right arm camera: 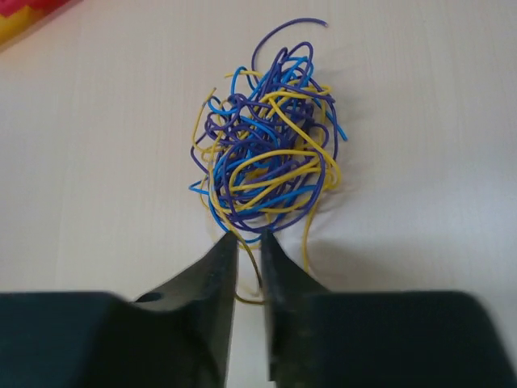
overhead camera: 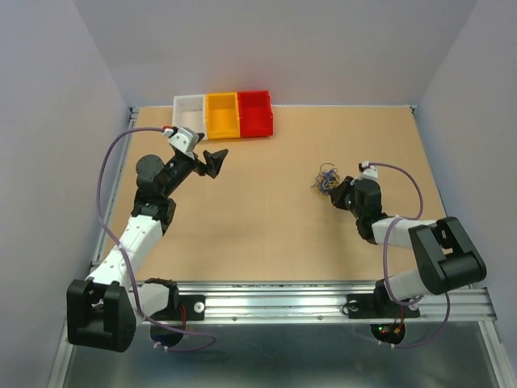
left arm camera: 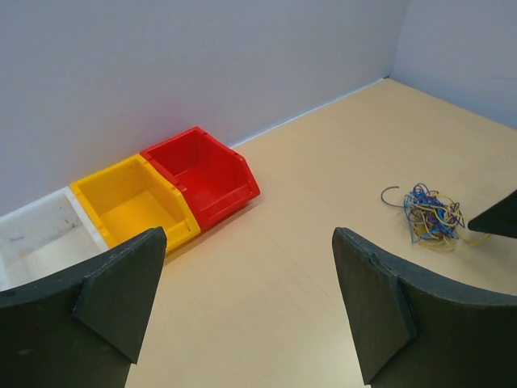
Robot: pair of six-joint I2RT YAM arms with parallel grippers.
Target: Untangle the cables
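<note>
The cables [right arm camera: 266, 153] lie as one tight ball of yellow, blue and purple strands on the surface [right arm camera: 97, 162], right of centre. The right hand [right arm camera: 248, 242] stands narrow at the ball's near edge with a yellow strand running into the slit; I cannot tell whether it is pinched. It should take one strand only and draw it out low and slowly, or the whole ball will likely drag along. The left hand [left arm camera: 250, 299], wide and empty, could pin the ball.
</note>
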